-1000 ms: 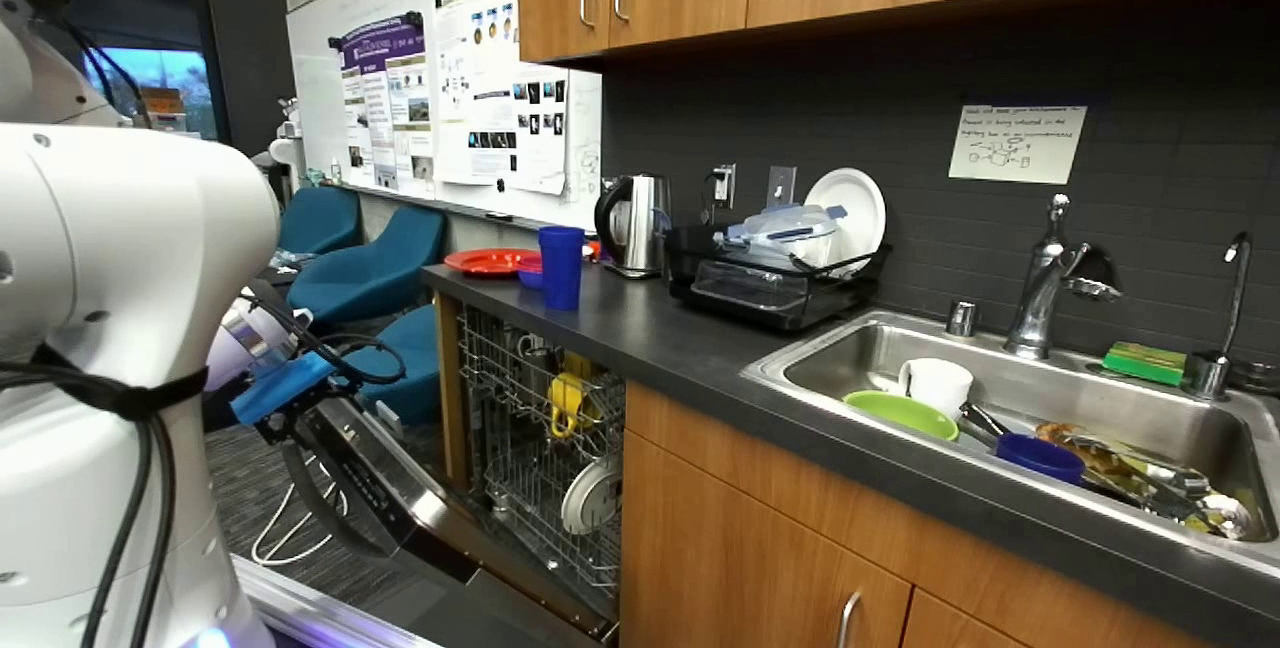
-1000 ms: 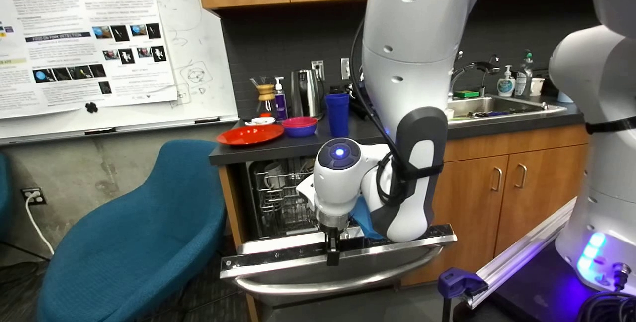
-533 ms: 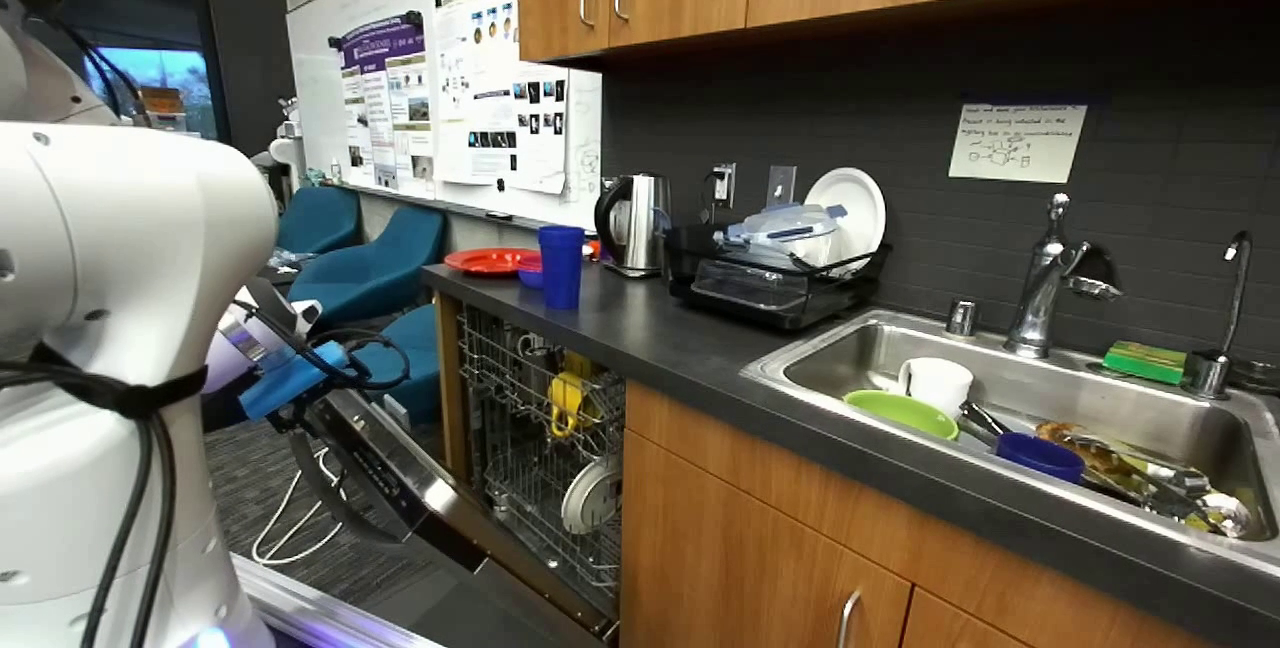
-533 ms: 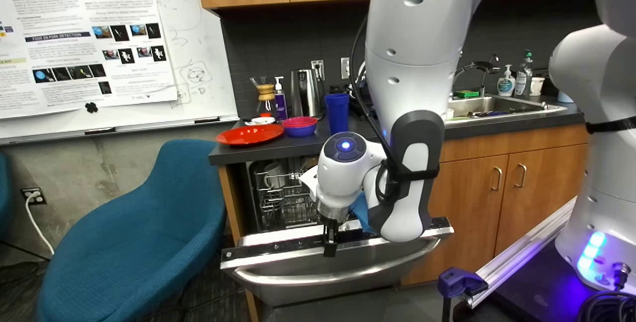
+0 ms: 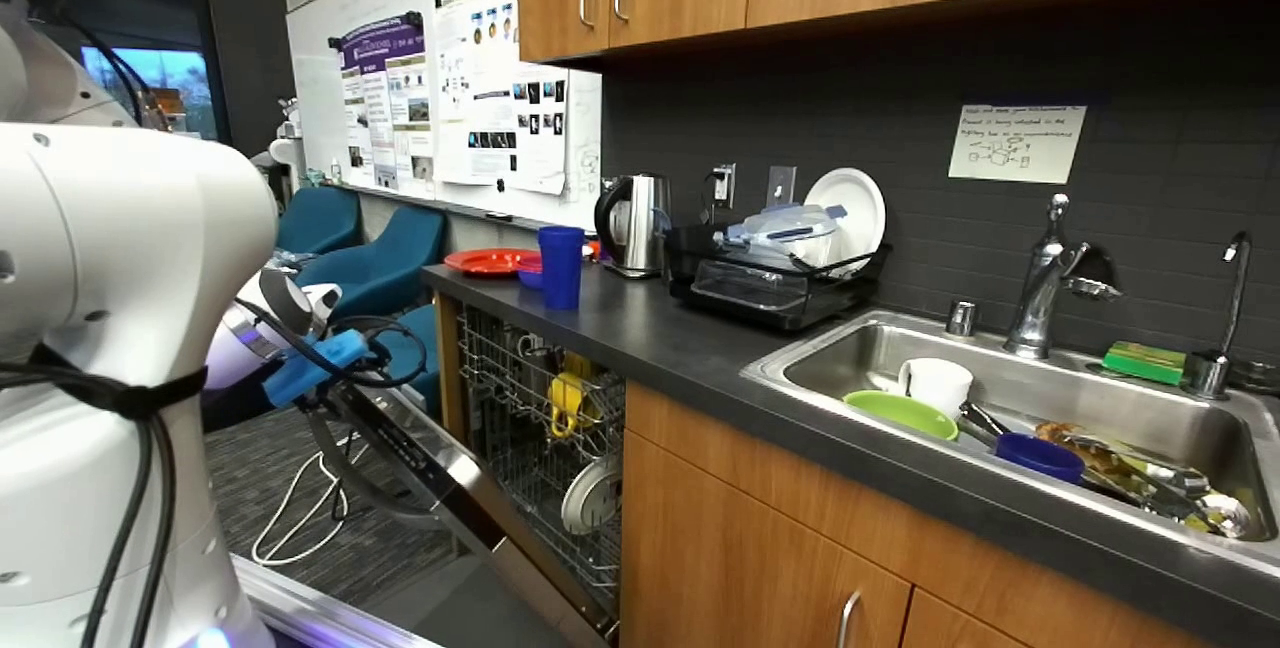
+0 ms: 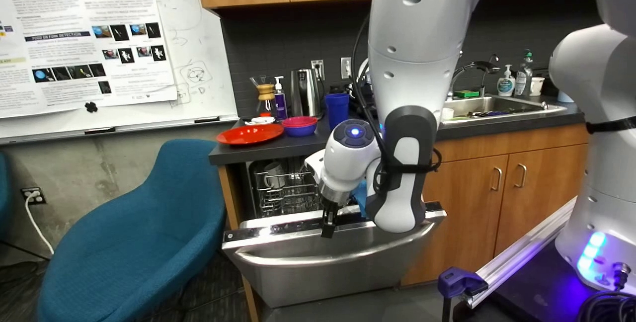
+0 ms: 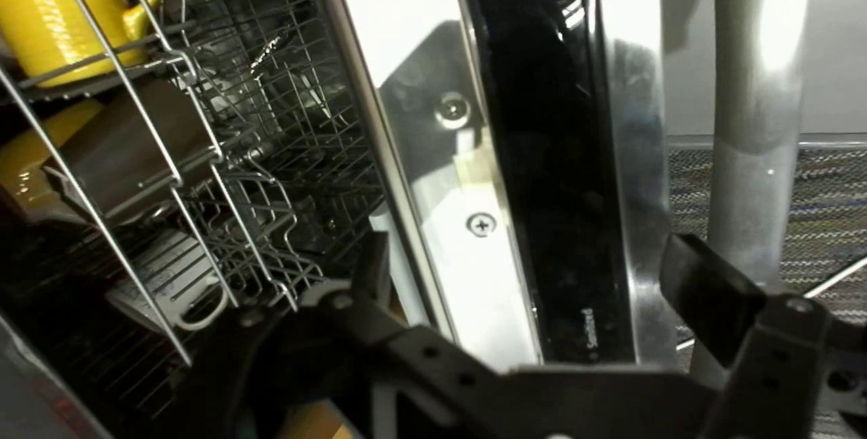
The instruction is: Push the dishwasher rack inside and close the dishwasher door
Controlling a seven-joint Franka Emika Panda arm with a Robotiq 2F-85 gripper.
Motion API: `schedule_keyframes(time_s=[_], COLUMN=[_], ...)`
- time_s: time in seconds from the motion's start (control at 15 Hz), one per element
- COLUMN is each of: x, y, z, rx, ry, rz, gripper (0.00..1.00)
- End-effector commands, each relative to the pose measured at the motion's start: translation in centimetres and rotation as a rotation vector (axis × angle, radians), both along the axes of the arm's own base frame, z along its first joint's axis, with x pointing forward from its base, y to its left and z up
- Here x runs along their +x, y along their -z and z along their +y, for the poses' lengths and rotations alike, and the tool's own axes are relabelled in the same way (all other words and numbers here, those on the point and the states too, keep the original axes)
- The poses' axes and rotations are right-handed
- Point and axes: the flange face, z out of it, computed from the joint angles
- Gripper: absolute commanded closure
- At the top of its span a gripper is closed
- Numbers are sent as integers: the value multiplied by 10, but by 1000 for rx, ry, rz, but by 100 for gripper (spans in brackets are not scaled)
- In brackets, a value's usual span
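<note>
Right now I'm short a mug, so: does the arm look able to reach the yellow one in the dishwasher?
Probably not directly: the gripper straddles the top edge of the tilted door, and in the wrist view rack wires cross in front of the yellow mug.

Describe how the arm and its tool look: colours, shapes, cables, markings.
The arm is white and rounded, with dark grey sections, black cables bound by black straps, a blue piece near the wrist and a round dark pad lit blue. The tool is black, with two angular, jointed fingers; I see no lettering on it.
</note>
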Motion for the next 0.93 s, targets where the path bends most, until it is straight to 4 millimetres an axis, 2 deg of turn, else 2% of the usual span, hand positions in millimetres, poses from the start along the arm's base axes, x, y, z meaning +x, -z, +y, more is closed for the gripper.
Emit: schedule_keyframes(time_s=[0.0, 0.6, 0.87], x=[26, 63, 85], y=[2, -19, -17], z=[-16, -48, -66], rx=[-5, 52, 44], ry=[24, 118, 164], rz=[-50, -119, -144], gripper=[0, 0, 0])
